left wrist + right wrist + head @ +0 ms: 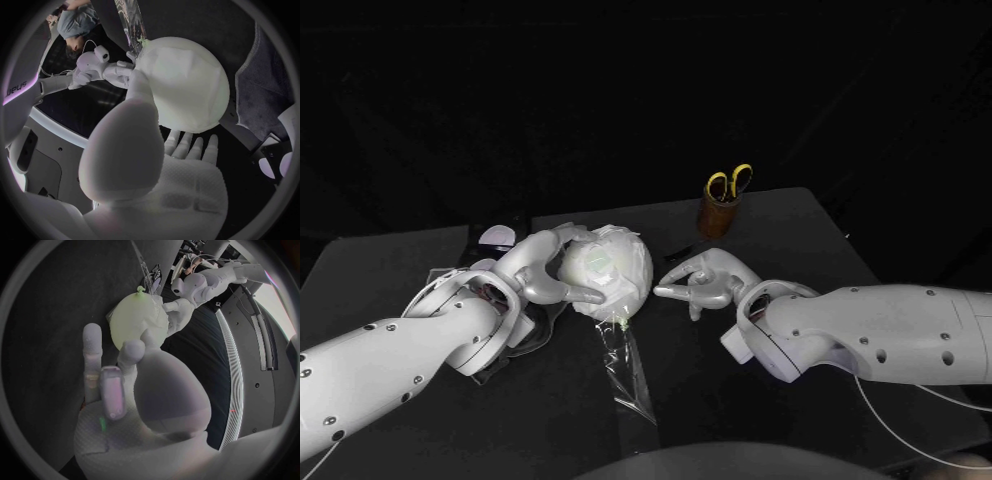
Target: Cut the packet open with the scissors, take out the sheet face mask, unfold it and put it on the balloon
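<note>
The head view shows the balloon (610, 290) lying on the table (776, 230) between the hands, the mask (625, 252) draped over it; the left hand (542, 272) grips its side, fingers curled round it; the right hand (704, 283) sits just beside it, apart, fingers loosely bent and holding nothing. The left wrist view shows the mask (187, 75) as a pale sheet over the balloon's face, the fingers (187, 147) below it. The right wrist view shows the balloon's (131, 322) bare greenish side and its knot (140, 289). A brown cup (718, 217) at the table's far side holds the scissors (728, 182), handles up; the clear packet (629, 375) lies flat by the knot; whether anything is inside I cannot tell.
</note>
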